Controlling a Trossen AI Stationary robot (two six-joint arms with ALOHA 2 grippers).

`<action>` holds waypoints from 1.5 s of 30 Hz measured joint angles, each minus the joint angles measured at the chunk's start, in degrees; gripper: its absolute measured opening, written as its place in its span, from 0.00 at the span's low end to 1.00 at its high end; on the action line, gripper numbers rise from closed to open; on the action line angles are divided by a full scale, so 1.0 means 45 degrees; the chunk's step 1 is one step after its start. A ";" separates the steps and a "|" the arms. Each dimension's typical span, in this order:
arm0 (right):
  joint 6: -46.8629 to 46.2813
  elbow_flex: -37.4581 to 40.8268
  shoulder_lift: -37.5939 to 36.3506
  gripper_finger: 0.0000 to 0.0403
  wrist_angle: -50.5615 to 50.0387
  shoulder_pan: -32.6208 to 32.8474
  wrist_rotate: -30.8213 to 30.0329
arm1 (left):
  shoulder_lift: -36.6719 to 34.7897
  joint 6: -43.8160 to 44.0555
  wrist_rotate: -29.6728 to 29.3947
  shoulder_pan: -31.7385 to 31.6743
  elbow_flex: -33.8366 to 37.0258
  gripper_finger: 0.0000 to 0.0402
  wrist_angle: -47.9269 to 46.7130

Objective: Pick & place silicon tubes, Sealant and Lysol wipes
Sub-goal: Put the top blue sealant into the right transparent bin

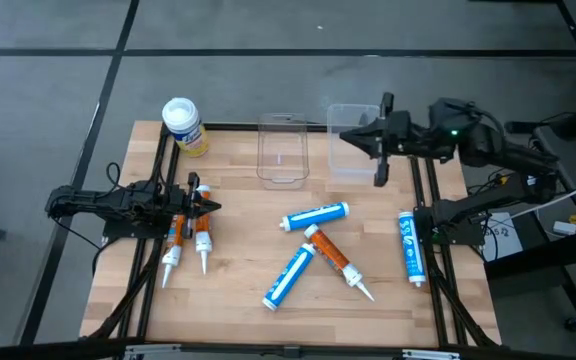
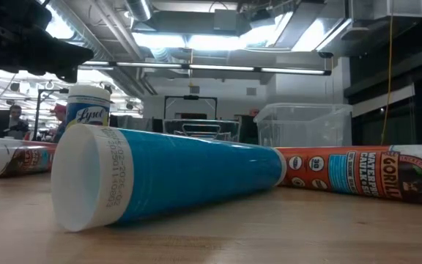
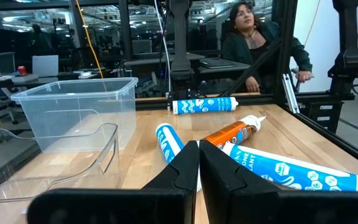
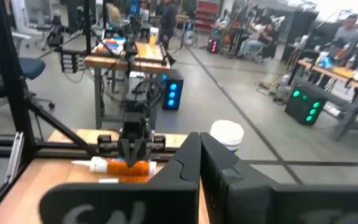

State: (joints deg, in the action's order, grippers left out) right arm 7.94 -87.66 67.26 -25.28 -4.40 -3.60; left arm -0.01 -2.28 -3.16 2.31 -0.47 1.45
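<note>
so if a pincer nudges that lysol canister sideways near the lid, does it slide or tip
Probably tips. The Lysol wipes canister stands upright at the table's far left corner, taller than it is wide, so a push near its white lid would likely topple it. Once down, its round body would probably roll, perhaps off the nearby table edge.

Lysol wipes: "Lysol" in blue script on label, low view. Orange tube: "GORILLA" partly readable as "GORILL", "WATERPROOF" above, white lettering, plus round badges too small to read. Blue tube: printed date/lot code line near white rim, digits not legible. Blue-white tube in left wrist view: letters "ANT" readable.
</note>
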 joint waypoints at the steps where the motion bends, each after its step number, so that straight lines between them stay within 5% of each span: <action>1: 0.0001 0.0000 0.0069 0.01 -0.0041 -0.0099 0.0203 | 0.0000 0.0003 0.0003 0.0000 0.0000 0.03 0.0000; 30: -0.0805 0.0005 0.0471 0.01 -0.5710 -0.0619 0.4347 | 0.0000 0.0000 0.0000 0.0000 0.0000 0.02 0.0000; 45: -0.0628 0.0005 0.0471 0.01 -0.8003 0.0154 0.4525 | 0.0000 0.0000 0.0002 0.0000 0.0000 0.02 0.0000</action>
State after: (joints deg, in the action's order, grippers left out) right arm 5.12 -87.64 69.38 -61.29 -3.70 16.77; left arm -0.01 -2.28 -3.15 2.31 -0.47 1.45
